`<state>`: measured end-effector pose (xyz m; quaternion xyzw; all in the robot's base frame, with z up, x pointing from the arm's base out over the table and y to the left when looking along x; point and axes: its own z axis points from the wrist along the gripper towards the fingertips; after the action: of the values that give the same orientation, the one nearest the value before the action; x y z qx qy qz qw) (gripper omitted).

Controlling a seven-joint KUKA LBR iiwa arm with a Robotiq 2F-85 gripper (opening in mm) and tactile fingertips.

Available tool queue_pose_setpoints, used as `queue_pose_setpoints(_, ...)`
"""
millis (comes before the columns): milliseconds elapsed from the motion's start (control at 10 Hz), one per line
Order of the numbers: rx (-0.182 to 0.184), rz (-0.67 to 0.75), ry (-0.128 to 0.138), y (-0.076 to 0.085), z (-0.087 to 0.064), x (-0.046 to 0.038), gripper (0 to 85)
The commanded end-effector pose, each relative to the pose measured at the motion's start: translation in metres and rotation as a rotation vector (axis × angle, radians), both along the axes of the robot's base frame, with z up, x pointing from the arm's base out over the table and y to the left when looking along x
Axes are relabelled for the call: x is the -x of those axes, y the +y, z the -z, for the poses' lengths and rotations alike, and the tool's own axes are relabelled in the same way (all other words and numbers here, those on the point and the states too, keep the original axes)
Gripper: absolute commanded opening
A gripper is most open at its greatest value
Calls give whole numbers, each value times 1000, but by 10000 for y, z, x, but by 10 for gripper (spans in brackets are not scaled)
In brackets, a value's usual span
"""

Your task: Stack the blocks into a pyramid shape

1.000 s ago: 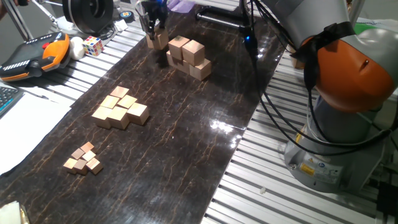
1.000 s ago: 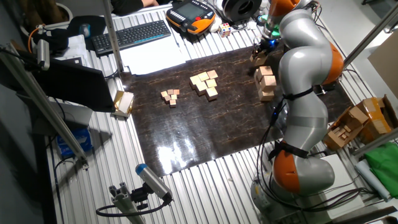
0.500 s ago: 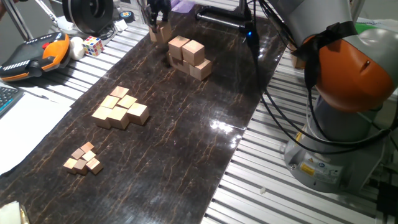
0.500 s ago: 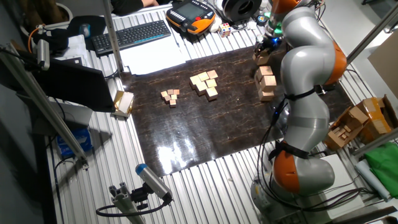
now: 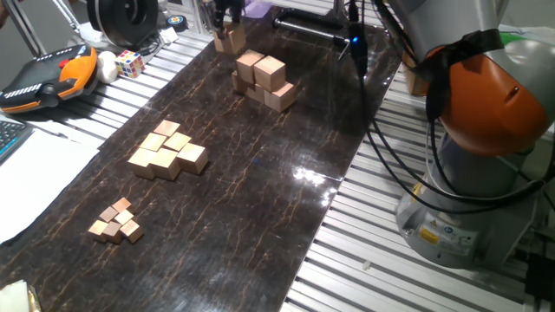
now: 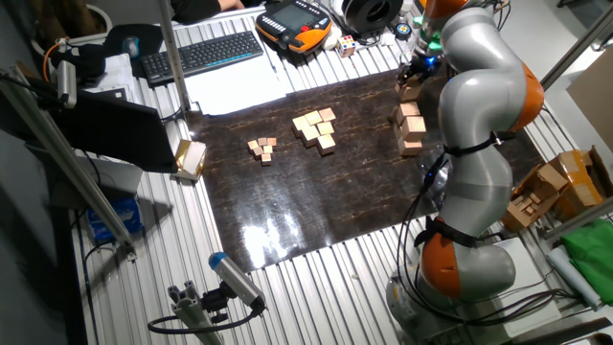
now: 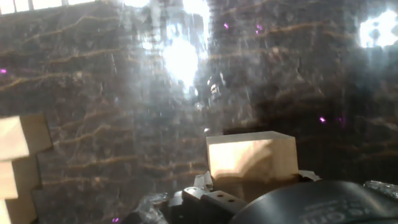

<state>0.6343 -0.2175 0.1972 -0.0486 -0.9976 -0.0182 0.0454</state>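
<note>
A stack of large tan blocks (image 5: 263,78) stands at the far end of the dark mat, also in the other fixed view (image 6: 410,128). It is two layers high and shows no clear pyramid shape. My gripper (image 5: 229,33) hangs above the mat just left of and behind the stack, shut on one more large block (image 5: 231,42). The other fixed view shows the gripper (image 6: 413,79) holding that block (image 6: 410,84) above the mat's far edge. In the hand view the held block (image 7: 250,158) fills the lower middle, and the stack (image 7: 18,162) sits at the left edge.
Medium tan cubes (image 5: 167,151) lie mid-mat and tiny tan cubes (image 5: 117,221) nearer the front. A Rubik's cube (image 5: 130,62), an orange teach pendant (image 5: 54,74) and a keyboard (image 6: 203,54) lie beside the mat. The robot base (image 5: 486,139) stands at the right.
My gripper has risen with the block in it, off the mat beside the stack, and drifted slightly away toward the far edge. The stack has not moved.
</note>
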Motion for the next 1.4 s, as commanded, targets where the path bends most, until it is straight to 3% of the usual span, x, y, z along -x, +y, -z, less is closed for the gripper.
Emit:
queue_pose_setpoints(0, 1, 0, 0, -3, -21, 65, 543)
queue_pose_setpoints(400, 28, 13, -29, 30, -21, 301, 517)
queue_pose_setpoints(800, 47, 39, -35, 92, -11, 495, 480)
queue_pose_setpoints(1300, 49, 48, -46, 101, 52, 652, 460)
